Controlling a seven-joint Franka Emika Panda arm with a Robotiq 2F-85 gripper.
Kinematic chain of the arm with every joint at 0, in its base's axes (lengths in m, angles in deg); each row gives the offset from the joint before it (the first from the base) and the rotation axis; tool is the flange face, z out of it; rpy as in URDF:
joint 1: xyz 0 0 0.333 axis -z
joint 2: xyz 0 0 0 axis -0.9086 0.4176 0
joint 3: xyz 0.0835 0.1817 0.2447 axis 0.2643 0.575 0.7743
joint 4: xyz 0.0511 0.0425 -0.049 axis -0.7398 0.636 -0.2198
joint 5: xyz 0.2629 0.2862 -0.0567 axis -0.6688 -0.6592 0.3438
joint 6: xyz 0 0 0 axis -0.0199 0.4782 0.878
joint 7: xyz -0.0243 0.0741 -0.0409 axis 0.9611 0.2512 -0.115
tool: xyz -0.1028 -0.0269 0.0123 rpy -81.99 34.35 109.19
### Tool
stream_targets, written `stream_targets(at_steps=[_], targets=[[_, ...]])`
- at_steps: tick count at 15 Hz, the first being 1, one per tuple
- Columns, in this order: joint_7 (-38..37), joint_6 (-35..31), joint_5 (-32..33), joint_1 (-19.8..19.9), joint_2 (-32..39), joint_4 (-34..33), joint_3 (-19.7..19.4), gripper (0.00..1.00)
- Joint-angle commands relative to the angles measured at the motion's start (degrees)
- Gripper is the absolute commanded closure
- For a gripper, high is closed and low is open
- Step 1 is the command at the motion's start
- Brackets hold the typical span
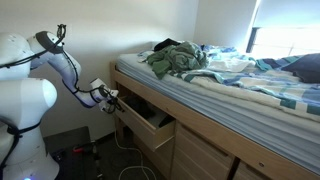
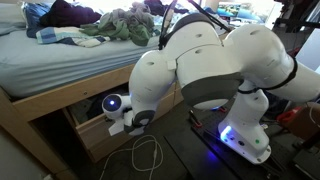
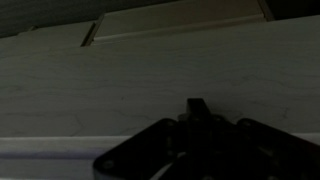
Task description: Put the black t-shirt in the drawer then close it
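Pincer (image 1: 112, 99) shut, just beside partly open drawer (image 1: 146, 122) front, under bed (image 1: 205, 122)

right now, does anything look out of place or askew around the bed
The wide light-brown wooden drawer under the bed stands partly pulled out, jutting past the panels beside it, with the shut gripper at its front. On the bed a green garment lies in a crumpled heap.

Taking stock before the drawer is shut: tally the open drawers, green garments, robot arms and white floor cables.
Open drawer: 1
Green garment: 1
Robot arm: 1
White floor cable: 1
Total: 4
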Motion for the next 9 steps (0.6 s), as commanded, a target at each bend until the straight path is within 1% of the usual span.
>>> stream_targets(at_steps=[1,9], targets=[[1.63,0.93,-2.47,-0.69,2.89,-2.87,-1.17,1.0],[1.38,0.83,-3.69,-1.39,4.95,-4.13,-2.59,1.0]])
